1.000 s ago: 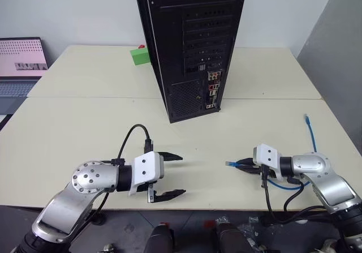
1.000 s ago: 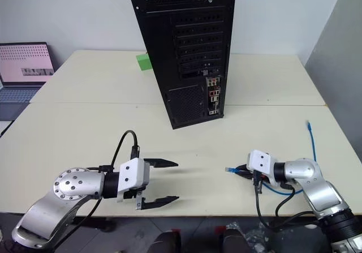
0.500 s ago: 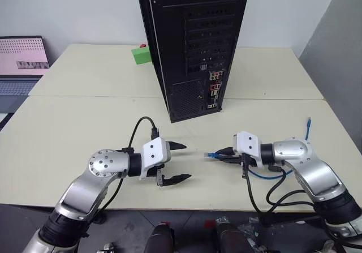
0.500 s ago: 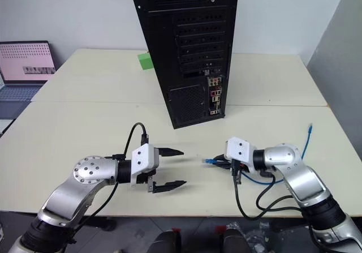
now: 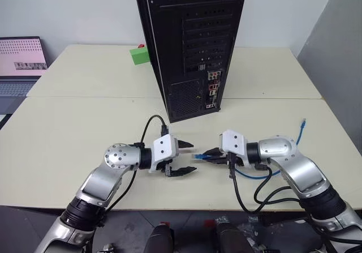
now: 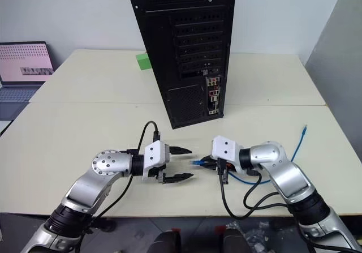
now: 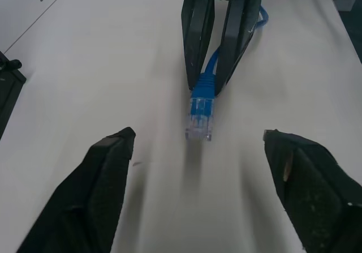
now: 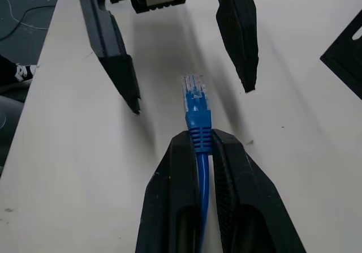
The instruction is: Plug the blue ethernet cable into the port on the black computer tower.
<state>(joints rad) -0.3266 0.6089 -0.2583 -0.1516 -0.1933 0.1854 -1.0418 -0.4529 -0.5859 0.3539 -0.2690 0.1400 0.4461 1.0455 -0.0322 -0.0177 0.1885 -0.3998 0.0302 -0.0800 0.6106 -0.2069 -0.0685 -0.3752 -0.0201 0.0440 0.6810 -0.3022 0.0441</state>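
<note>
Clenched on the blue ethernet cable (image 8: 198, 129), my right gripper (image 5: 208, 154) points its clear plug at my left gripper (image 5: 186, 157), whose fingers stand apart; behind both, the black computer tower (image 5: 192, 43) stands on the counter (image 5: 68, 128).

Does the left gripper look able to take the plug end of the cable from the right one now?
Probably yes: the left gripper is open, facing the clear plug, which sticks out past the right gripper's fingers. Nothing lies between.
</note>
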